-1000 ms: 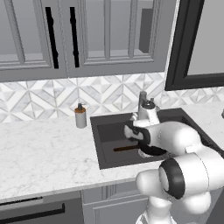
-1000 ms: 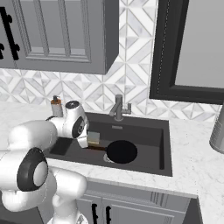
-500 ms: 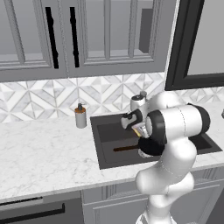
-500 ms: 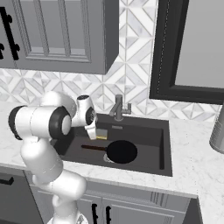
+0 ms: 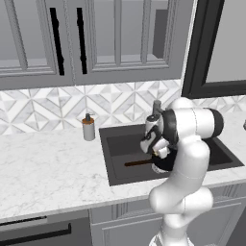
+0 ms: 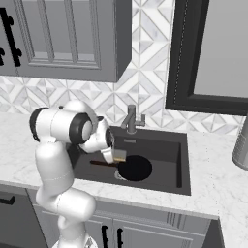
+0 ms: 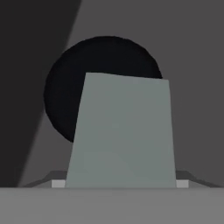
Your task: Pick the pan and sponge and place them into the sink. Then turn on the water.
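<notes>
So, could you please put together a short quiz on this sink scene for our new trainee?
1. True or false: the pan already lies inside the sink.
2. What does the gripper hold over the sink? A) soap bottle B) sponge C) nothing
3. Fill in: no water runs from the ____.

Key: 1 true. 2 B: the sponge, grey-green face toward the hand camera, hangs above the pan. 3 faucet.
</notes>
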